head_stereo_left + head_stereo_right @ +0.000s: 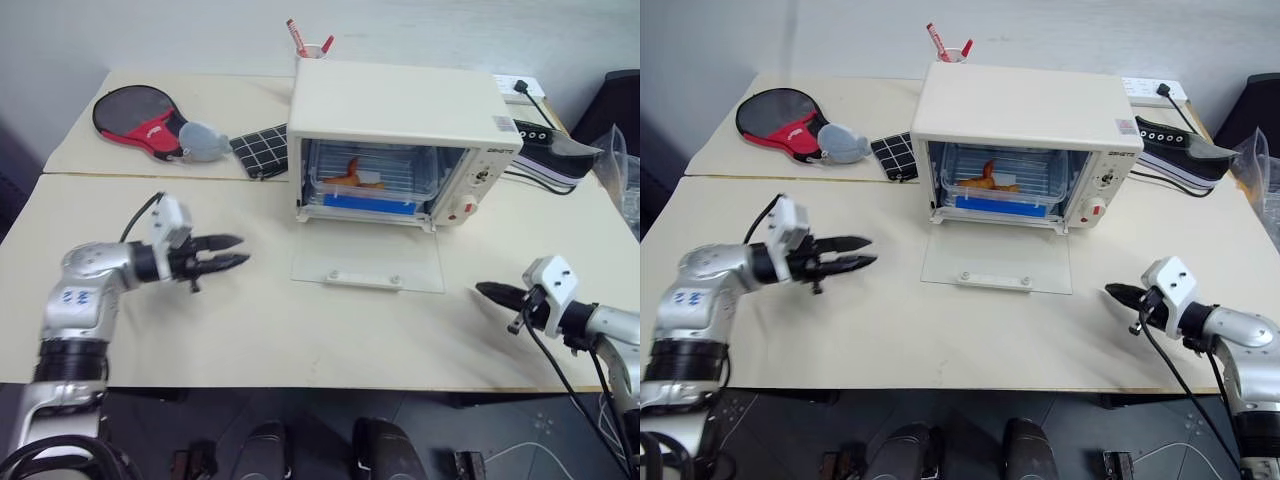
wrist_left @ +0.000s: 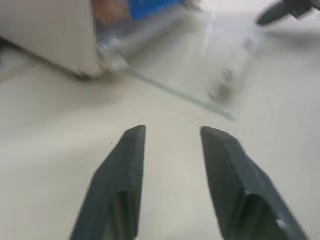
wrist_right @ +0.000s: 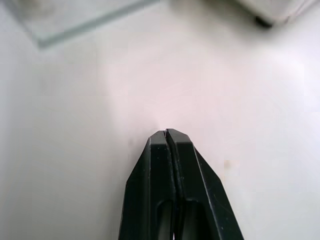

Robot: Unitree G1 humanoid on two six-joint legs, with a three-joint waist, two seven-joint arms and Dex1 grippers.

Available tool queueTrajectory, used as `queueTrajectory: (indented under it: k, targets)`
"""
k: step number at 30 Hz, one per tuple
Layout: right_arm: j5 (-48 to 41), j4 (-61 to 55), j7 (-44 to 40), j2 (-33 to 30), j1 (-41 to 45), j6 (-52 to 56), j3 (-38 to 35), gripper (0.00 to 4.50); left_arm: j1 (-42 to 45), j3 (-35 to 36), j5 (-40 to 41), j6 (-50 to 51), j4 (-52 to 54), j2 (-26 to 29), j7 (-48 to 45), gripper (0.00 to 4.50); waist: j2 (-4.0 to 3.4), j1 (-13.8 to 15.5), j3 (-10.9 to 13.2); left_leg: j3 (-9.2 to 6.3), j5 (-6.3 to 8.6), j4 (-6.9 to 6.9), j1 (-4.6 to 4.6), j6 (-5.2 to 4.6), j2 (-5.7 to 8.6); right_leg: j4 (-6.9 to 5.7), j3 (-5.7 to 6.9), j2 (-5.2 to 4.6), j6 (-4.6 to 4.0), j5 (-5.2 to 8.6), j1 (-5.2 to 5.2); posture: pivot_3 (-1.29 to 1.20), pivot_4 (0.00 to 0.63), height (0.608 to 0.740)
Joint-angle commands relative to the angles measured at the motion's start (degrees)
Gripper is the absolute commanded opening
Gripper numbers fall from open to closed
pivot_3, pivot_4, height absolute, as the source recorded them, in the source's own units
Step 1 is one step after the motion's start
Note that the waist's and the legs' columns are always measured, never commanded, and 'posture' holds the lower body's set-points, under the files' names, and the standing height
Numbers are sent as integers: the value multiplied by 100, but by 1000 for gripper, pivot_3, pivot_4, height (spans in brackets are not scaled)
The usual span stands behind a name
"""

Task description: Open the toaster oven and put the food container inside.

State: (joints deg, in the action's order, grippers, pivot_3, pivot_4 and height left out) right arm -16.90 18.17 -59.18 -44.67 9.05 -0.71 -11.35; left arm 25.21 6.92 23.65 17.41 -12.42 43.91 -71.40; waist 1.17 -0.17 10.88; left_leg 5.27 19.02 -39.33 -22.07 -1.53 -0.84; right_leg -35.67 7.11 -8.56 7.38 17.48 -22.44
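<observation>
Your food container (image 1: 360, 187) already sits inside the toaster oven (image 1: 400, 140), on the wire rack, glass door (image 1: 368, 262) dropped flat on the tabletop (image 1: 300, 330). Main risk: either arm sweeping inward would clip that thin clear door, hard to see against the cream surface. Left end effector (image 1: 232, 254) is released, empty, left of the door; right end effector (image 1: 490, 292) is clenched on nothing, right of it. Oven boxy, smooth cream; container clear plastic, blue strip, orange food.
</observation>
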Motion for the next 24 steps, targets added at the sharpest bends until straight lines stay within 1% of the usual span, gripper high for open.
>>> queueTrajectory:
  k: [1,3,5,9,13,17,19,22,24]
  targets:
    - [-32,279,-282,208,216,-432,131,0,-124,256,494,196,592,55,-199,3248,0,-4,0,-3,0,0,1,0,-2,-1,-3,0,0,0,0,0,150,740]
    - [-89,367,-392,333,305,-555,151,0,-194,311,638,344,844,34,-129,3834,0,0,0,-11,0,0,0,0,-5,-1,-4,0,0,0,-1,0,150,740]
    - [-292,204,-511,544,385,-551,177,0,-320,391,792,499,1119,-5,-22,4427,-1,-1,0,-12,0,0,1,0,-4,0,-5,0,0,0,-1,0,150,740]
    - [-527,-298,-616,781,483,-429,215,0,-641,541,930,545,1458,-28,88,4467,-16,-2,6,-12,0,0,1,0,-4,-1,-5,0,0,0,-2,0,150,740]
    - [-937,-845,-394,960,536,-94,2,0,-746,757,1119,601,1467,-114,293,4467,-23,2,8,-13,0,1,0,1,-6,-1,-5,1,0,0,-3,0,150,740]
    - [-1234,-1245,-201,964,570,146,-203,0,-730,940,1328,775,1498,-217,602,4467,-23,29,8,-14,0,1,0,1,-3,0,-6,-3,0,0,-3,0,150,740]
    - [-1404,-1340,-3,1008,775,253,-325,0,-778,1006,1414,858,1575,-257,721,4467,-23,29,8,-15,0,0,0,0,-1,0,-5,-3,0,0,-2,0,150,740]
    - [-1624,-1186,543,1277,1454,376,-505,0,-836,1088,1439,657,1638,-381,786,4467,-28,-3,7,-14,0,1,0,1,-2,-1,-6,-2,-1,-1,-4,0,150,740]
    - [-1651,-948,766,1453,1902,393,-531,0,-784,1059,1438,606,1640,-463,849,4467,-33,-28,7,-11,1,2,2,2,-4,-4,-11,0,-1,-1,-6,0,150,740]
